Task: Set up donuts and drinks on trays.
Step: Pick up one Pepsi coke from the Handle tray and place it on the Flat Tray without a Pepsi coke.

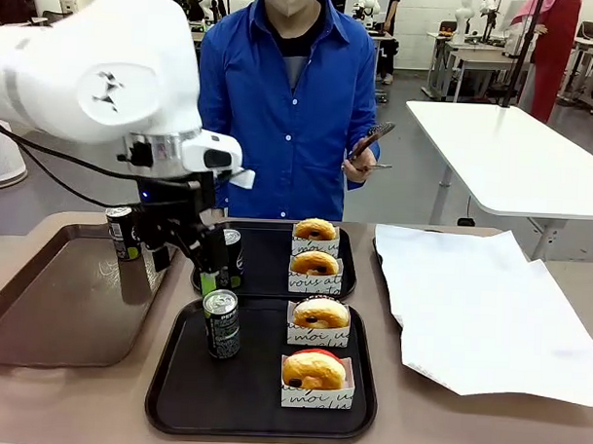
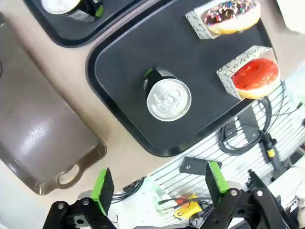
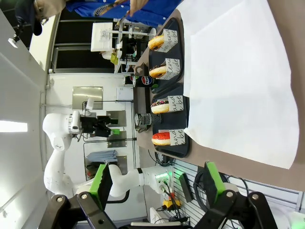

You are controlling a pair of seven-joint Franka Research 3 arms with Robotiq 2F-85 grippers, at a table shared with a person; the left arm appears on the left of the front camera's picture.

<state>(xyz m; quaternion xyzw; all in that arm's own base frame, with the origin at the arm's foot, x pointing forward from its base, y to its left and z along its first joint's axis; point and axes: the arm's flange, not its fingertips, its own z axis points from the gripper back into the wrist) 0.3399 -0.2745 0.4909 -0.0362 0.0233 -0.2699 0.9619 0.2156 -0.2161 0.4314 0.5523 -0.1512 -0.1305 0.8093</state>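
Black plastic makes up the two square trays: the near tray (image 1: 174,393) sits at the table's front edge and the far tray (image 1: 267,242) lies just behind it, their rims almost touching. On the near tray a dark can (image 1: 222,324) stands upright at its back left part, with a boxed chocolate-sprinkle donut (image 1: 319,320) to its right and a boxed red-glazed donut (image 1: 316,377) nearer the front. The far tray carries two more boxed golden donuts (image 1: 315,252) in a column on its right side and a second can (image 1: 233,257) at its left, partly hidden by the left gripper (image 1: 209,263). That gripper hangs above the left side of the near tray, to the left of and a little in front of the near tray's can; its green-padded fingers stand spread wide with nothing between them. In the left wrist view the silver top of that can (image 2: 168,98) lies ahead of the fingers, well clear of them. A third can (image 1: 123,232) stands at the back of the brown tray (image 1: 50,311) on the left. The right gripper (image 3: 156,183) is held off the table's right side, its fingers (image 3: 212,181) wide apart and empty, looking along the large white paper sheet (image 1: 479,306). A person in a blue shirt (image 1: 290,115) stands at the far side holding tongs (image 1: 369,142).
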